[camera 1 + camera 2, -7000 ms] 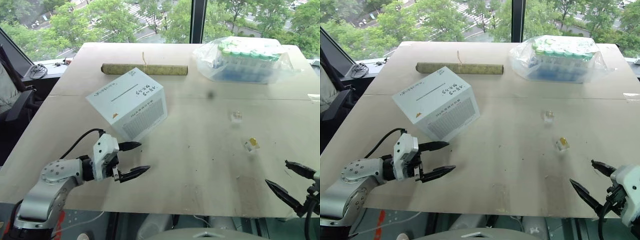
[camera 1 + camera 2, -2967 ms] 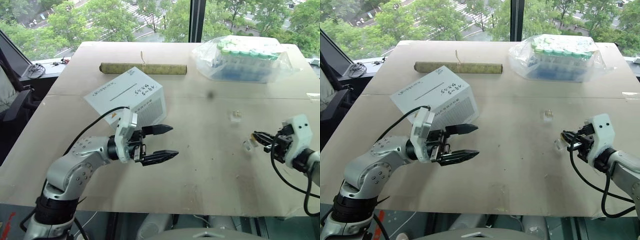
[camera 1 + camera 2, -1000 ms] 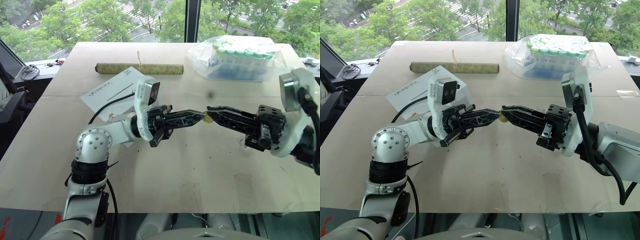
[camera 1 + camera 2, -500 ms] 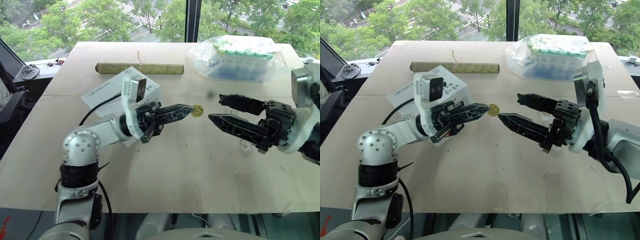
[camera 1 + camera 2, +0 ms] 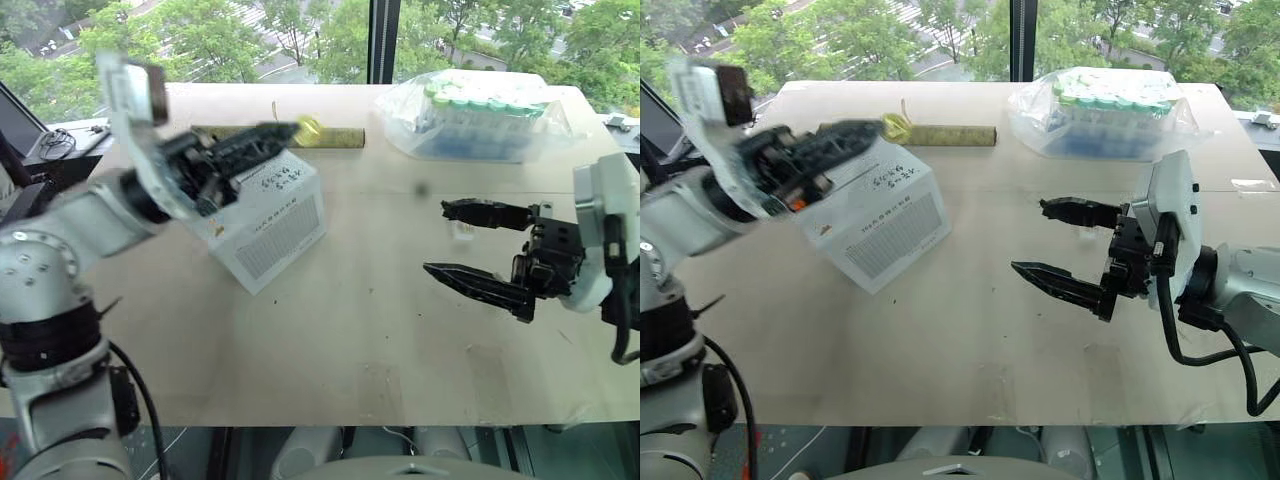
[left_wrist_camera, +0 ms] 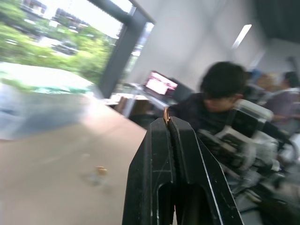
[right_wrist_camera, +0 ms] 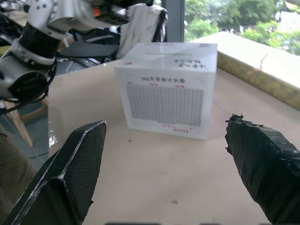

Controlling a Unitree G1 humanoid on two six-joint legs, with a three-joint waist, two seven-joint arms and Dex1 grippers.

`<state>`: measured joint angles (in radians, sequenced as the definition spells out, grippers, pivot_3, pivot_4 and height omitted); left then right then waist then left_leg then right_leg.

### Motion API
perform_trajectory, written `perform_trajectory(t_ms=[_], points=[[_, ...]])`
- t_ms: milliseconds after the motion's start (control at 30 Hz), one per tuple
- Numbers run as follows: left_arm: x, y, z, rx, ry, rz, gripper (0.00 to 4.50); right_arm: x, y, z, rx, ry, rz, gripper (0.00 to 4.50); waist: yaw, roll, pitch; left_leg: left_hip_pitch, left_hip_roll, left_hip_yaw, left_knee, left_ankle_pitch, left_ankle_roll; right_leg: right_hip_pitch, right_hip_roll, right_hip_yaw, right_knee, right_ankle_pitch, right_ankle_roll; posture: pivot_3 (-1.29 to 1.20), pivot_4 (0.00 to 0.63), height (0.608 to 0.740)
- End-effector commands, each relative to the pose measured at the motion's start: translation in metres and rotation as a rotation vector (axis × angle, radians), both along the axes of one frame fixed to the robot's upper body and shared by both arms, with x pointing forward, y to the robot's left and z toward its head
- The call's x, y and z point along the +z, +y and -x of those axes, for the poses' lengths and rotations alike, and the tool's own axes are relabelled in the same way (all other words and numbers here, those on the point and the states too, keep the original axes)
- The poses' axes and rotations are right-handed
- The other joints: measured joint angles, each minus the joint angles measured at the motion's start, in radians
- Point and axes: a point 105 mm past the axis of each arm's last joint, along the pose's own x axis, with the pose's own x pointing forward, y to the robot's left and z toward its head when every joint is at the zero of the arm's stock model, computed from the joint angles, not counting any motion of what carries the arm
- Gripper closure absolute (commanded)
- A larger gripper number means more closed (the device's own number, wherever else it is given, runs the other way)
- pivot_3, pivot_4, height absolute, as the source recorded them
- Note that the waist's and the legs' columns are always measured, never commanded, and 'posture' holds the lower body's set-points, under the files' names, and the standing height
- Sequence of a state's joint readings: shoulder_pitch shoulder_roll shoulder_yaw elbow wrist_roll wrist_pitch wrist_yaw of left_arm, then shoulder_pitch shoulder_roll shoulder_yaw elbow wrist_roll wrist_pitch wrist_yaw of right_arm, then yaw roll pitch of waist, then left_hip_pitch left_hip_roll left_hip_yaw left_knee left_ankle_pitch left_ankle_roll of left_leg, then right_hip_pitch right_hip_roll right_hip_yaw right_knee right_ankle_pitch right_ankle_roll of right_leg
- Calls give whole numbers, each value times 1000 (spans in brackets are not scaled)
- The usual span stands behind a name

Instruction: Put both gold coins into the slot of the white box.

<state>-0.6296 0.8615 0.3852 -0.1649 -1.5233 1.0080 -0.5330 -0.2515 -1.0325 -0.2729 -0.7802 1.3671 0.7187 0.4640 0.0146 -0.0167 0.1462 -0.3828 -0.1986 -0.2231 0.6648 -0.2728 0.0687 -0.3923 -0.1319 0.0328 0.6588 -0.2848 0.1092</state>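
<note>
A pale desk (image 5: 380,330) is set before a window with trees beyond. One gold coin (image 5: 308,126) is pinched at the tips of the left end effector (image 5: 290,130), raised above the white box (image 5: 262,220), which is seen toward the desk's far left corner. The right end effector (image 5: 445,238) is spread wide and holds nothing, over the desk's right half.
</note>
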Motion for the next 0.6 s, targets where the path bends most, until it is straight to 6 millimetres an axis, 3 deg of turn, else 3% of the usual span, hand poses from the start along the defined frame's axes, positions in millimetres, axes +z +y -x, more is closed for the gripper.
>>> perform_trajectory(t_ms=[33, 267, 467, 600], points=[[16, 25, -6, 87, -76, -29, 4500, 8, 2, 1, 28, -64, -12, 125, 0, 0, 0, 0, 0, 0, 0, 0, 0, 0, 0, 0, 0, 0, 0, 0, 150, 740], [8, 62, -25, 178, -104, -167, 4500, 5, 5, -1, 45, -62, -27, 125, 0, -1, 1, -1, 0, 0, -1, 0, 0, -2, 0, 1, 0, 0, 0, 0, 150, 740], [-8, 78, -36, 182, -122, -311, 4500, -2, 3, 1, 36, -93, 43, 125, 0, -1, 1, -1, 0, 0, -1, 0, 0, -2, 0, 0, 0, 0, 0, 0, 150, 740], [-17, 77, -38, 151, -127, -380, 4500, -9, -1, 4, 32, -139, 116, 125, -1, -2, 2, -2, 0, 0, -1, 0, 0, -3, 0, 0, 0, 0, 0, 0, 150, 740]])
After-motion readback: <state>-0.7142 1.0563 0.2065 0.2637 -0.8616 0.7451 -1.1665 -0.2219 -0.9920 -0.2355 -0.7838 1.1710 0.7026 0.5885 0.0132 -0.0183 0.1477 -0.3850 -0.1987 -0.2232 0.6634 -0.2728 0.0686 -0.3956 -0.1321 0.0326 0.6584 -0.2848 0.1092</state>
